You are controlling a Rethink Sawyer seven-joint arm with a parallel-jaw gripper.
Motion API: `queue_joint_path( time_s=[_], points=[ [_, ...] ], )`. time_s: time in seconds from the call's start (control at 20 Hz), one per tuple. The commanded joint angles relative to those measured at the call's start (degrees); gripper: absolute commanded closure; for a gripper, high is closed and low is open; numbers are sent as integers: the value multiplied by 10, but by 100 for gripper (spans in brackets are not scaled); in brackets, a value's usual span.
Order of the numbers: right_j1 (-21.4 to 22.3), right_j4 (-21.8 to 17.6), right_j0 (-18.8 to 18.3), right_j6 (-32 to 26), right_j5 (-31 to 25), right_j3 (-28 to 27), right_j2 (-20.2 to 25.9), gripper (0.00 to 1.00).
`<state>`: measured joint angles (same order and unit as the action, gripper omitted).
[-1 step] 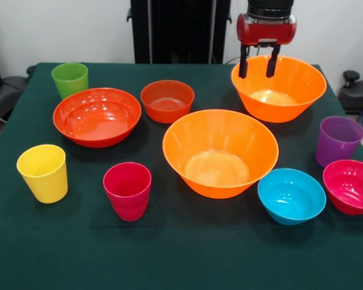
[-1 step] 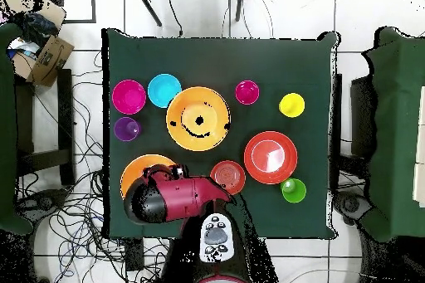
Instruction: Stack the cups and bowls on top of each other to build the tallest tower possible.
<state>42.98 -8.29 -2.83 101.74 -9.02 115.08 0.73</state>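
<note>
My gripper [image 1: 257, 64] hangs open at the far rim of a large orange bowl [image 1: 278, 90], at the table's far right, with nothing held. A second large orange bowl [image 1: 220, 151] stands mid-table. To its left are the wide red-orange bowl [image 1: 97, 116] and the small red-orange bowl [image 1: 167, 100]. The blue bowl [image 1: 291, 195] and magenta bowl [image 1: 351, 186] sit at the near right. The green cup [image 1: 70, 78], yellow cup [image 1: 43, 172], crimson-pink cup [image 1: 127, 190] and purple cup [image 1: 338, 140] stand upright, each alone. Nothing is stacked. From overhead, the arm [image 2: 166, 198] covers part of the orange bowl [image 2: 137, 170].
A dark green cloth [image 1: 181, 254] covers the table. Overhead, cables [image 2: 79, 205] lie on the floor around it and cardboard boxes [image 2: 46, 51] sit at the upper left.
</note>
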Motion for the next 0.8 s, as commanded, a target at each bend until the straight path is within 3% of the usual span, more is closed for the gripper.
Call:
queue_joint_path(
  time_s=[0.05,0.35,0.55,0.8],
  points=[
    [-62,62,23,120,-53,-96,-14,0],
    [-141,136,89,156,-63,-199,-70,0],
    [-189,174,103,157,-92,-278,-74,0],
    [-251,194,111,145,-173,-414,-92,0]
  ],
)
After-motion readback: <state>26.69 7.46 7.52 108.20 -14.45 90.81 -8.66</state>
